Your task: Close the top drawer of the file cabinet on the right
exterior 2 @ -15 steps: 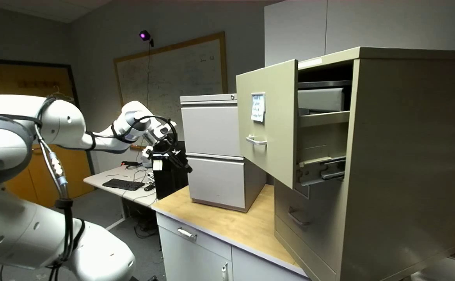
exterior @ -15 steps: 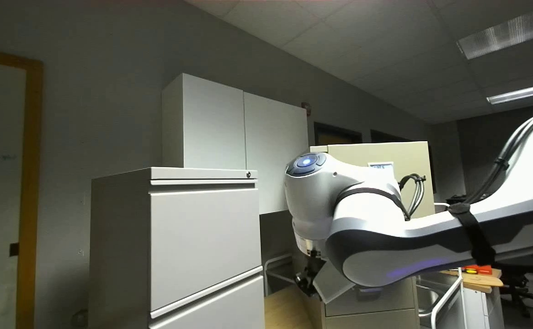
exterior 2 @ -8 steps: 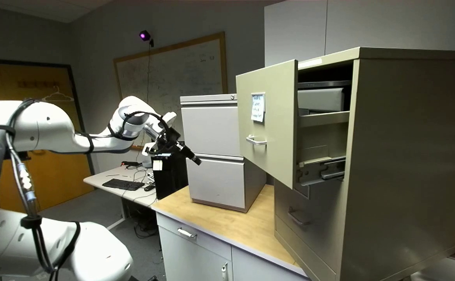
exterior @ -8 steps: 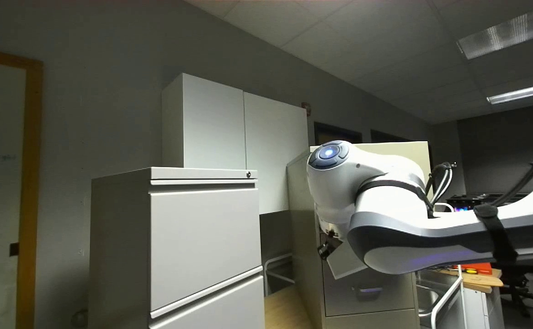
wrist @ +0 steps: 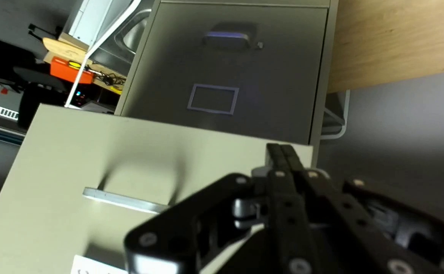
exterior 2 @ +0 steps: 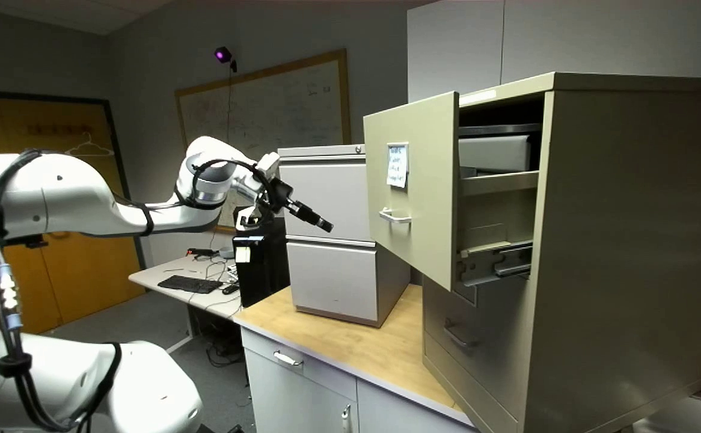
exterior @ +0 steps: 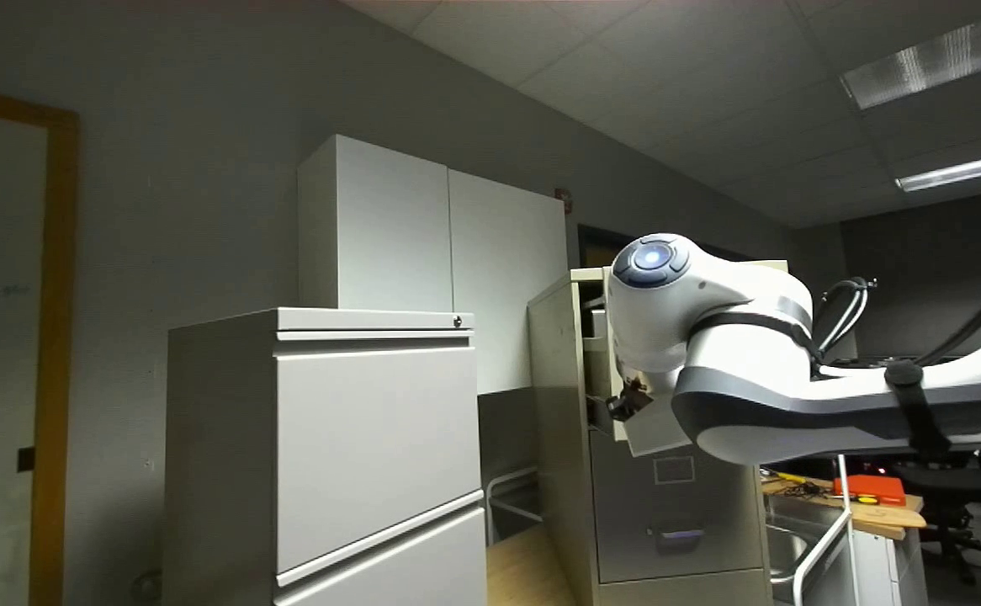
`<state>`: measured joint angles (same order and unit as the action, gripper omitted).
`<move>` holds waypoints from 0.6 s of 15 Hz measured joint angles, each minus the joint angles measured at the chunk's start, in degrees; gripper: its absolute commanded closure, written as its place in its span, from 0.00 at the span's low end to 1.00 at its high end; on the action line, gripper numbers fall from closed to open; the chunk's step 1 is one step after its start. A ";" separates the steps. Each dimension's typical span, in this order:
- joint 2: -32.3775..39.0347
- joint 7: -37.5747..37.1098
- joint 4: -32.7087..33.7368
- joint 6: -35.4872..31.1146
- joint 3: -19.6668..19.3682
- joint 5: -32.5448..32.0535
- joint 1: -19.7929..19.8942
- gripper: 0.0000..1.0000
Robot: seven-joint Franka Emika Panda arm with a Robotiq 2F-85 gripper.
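Observation:
The beige top drawer [exterior 2: 427, 180] stands pulled out from the file cabinet [exterior 2: 621, 252], its flat front bearing a paper label and a silver handle [exterior 2: 395, 216]. A box [exterior 2: 495, 154] shows inside it. In the wrist view, the drawer front [wrist: 54, 163] fills the lower left, with its handle [wrist: 125, 201] left of my fingers. My gripper [exterior 2: 328, 226] is shut with nothing between its fingertips, pointing toward the drawer front with a gap left in an exterior view. The wrist view places the gripper [wrist: 283, 146] before that front's right end. My arm largely hides the front in an exterior view.
A pale grey cabinet [exterior 2: 326, 204] stands on the wooden counter [exterior 2: 332, 337] beside the file cabinet, close behind my gripper. A white cupboard [exterior: 398, 227] hangs on the wall. A black computer tower [exterior 2: 263, 270] and a desk [exterior 2: 200, 276] are past the counter.
My gripper has risen and come nearer to the drawer front, and its fingers have come together. The drawer and the cabinets have stayed where they were.

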<state>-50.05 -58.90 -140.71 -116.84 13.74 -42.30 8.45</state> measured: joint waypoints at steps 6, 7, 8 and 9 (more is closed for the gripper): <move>-0.25 -0.01 0.66 -5.87 -4.32 -3.69 1.49 1.00; -0.19 -0.01 0.84 -6.61 -4.67 -4.20 1.96 1.00; -0.08 -0.02 1.07 -7.19 -4.94 -4.73 2.47 1.00; 0.16 -0.11 1.43 -7.71 -5.20 -5.34 3.01 1.00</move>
<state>-49.88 -59.01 -139.29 -124.55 8.54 -47.64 11.47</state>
